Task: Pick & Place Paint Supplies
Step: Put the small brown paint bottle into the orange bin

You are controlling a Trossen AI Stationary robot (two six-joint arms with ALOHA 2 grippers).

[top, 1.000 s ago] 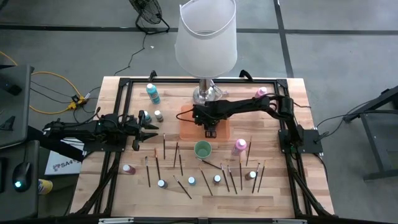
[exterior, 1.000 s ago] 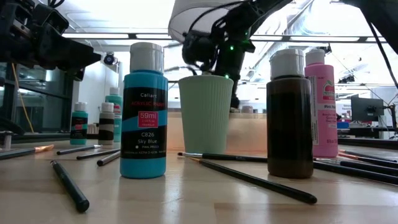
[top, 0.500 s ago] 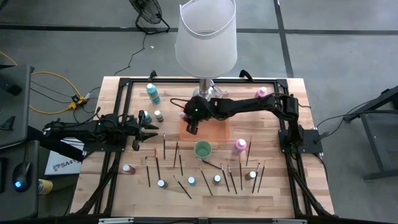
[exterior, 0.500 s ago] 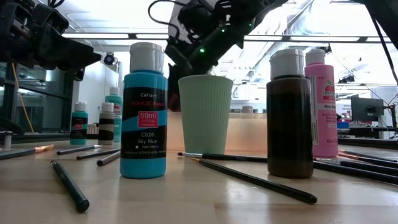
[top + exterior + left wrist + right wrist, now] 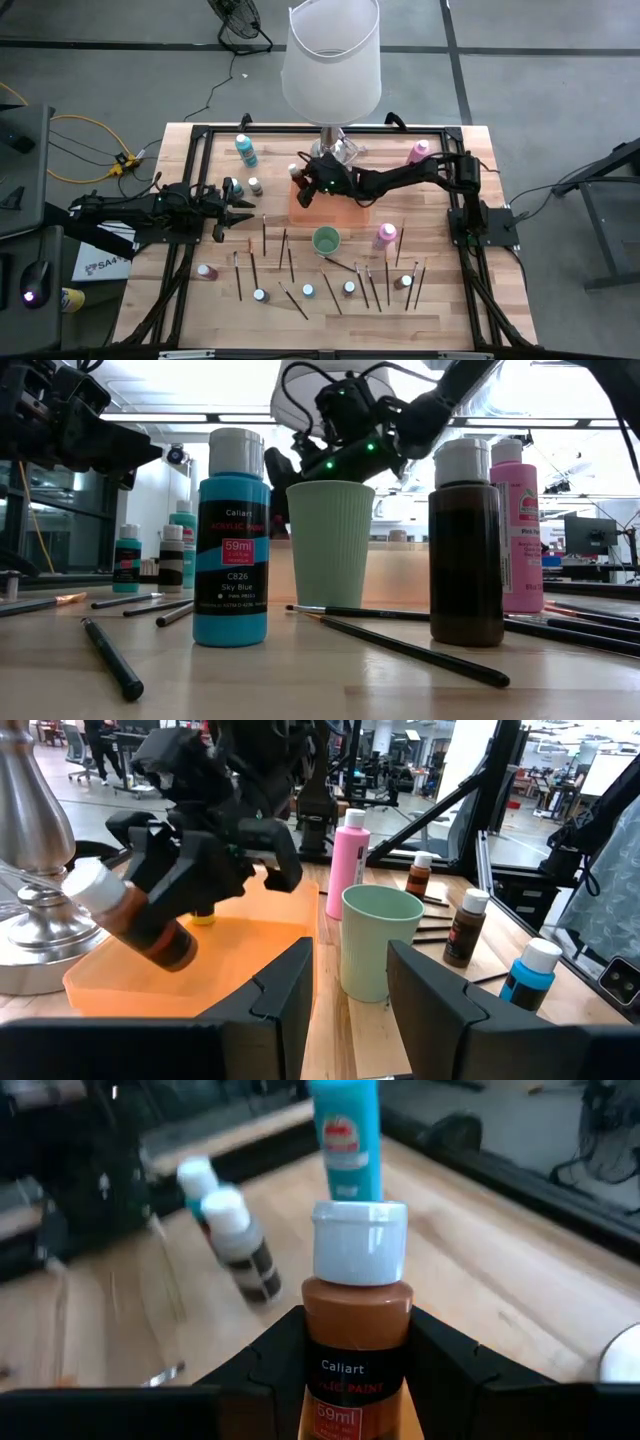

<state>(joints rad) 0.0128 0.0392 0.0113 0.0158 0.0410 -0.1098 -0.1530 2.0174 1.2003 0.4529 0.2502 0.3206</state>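
Observation:
My right gripper [image 5: 301,187] hangs over the far left corner of the orange tray [image 5: 345,210], shut on a brown paint bottle [image 5: 357,1335] with a white cap [image 5: 94,885]. My left gripper [image 5: 238,207] waits at the table's left side, level and open, nothing between its fingers [image 5: 285,990]. A green cup [image 5: 325,240] stands upright just near of the tray. Small paint bottles [image 5: 308,290] and dark-handled brushes [image 5: 285,250] lie scattered over the near half of the table. A pink bottle [image 5: 385,235] stands on its base right of the cup. My right gripper pinches the brown bottle's body [image 5: 352,1370] between its two fingers, below the shoulder. The bottle lies across the fingers, its cap pointing up at a slant. The fingers come from the table's right, slanting a little downward. The bottle is tilted and lifted clear of the tray [image 5: 250,955].
The big white-shaded lamp [image 5: 333,55] stands on its metal base [image 5: 335,150] just far of the tray, close to the right gripper. A teal bottle [image 5: 245,150] and two small bottles [image 5: 255,185] stand at the far left; another pink bottle [image 5: 419,150] stands far right.
My right gripper has swung up from pointing down into the tray to nearly level and has rolled. It has shifted toward the table's left and far edges. The brown bottle has tipped with it from lying flat to slanted, clear of the tray.

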